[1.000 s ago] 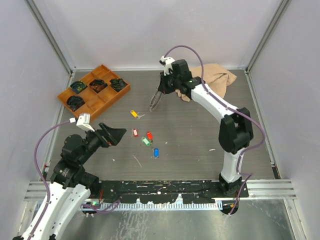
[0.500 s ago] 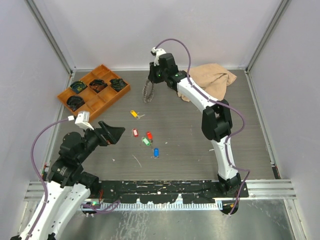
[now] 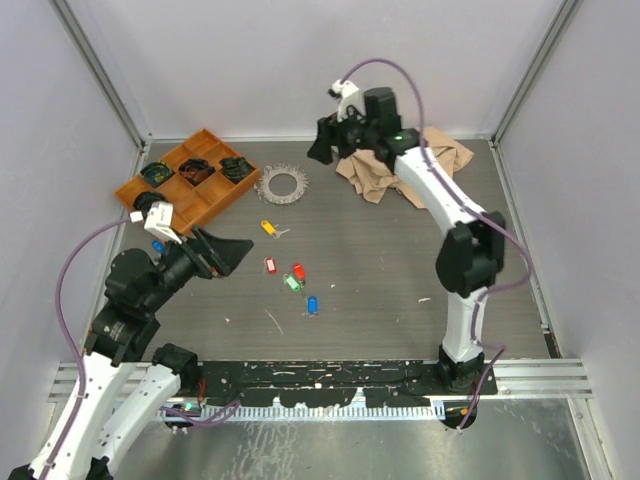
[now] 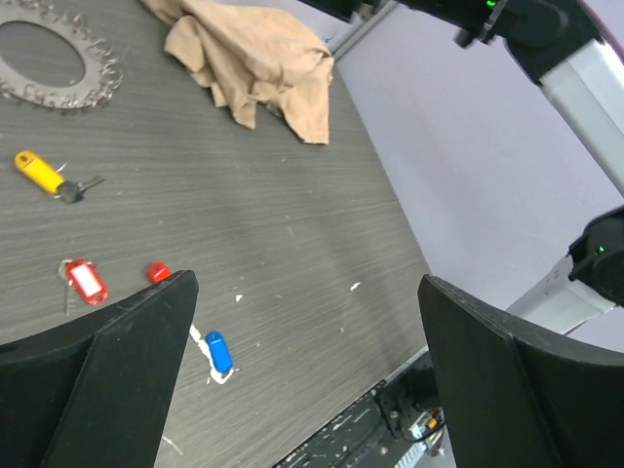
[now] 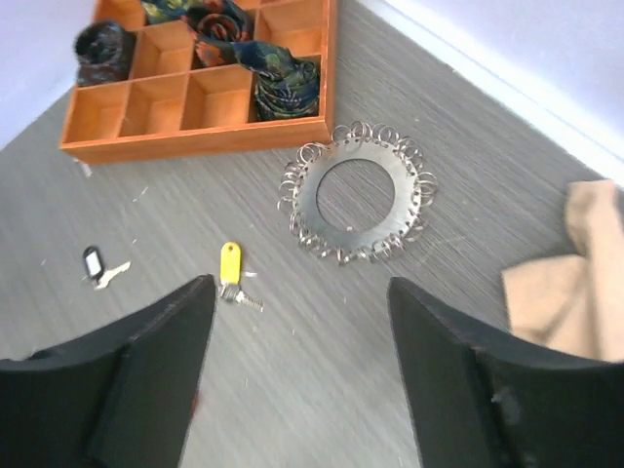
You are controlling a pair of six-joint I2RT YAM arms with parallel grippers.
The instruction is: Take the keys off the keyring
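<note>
The silvery keyring (image 3: 283, 184) lies flat on the table beside the tray, with nothing gripping it; it also shows in the right wrist view (image 5: 358, 205) and the left wrist view (image 4: 49, 58). Loose keys lie apart from it: yellow (image 3: 268, 228), red with white label (image 3: 269, 265), red (image 3: 298, 271), green (image 3: 292, 284), blue (image 3: 313, 305), and a black one (image 5: 94, 262). My right gripper (image 3: 323, 146) hangs open and empty above and to the right of the ring (image 5: 300, 292). Near the red-labelled key, my left gripper (image 3: 232, 255) stands open and empty (image 4: 307, 292).
An orange compartment tray (image 3: 213, 202) holding dark coiled bundles stands at the back left. A tan cloth (image 3: 440, 160) lies crumpled at the back right, under my right arm. Walls close in the table on three sides.
My right gripper carried the keyring left toward the tray, opened and let it go. The ring now lies flat and the gripper has drawn back to the right. The left arm rose slightly.
</note>
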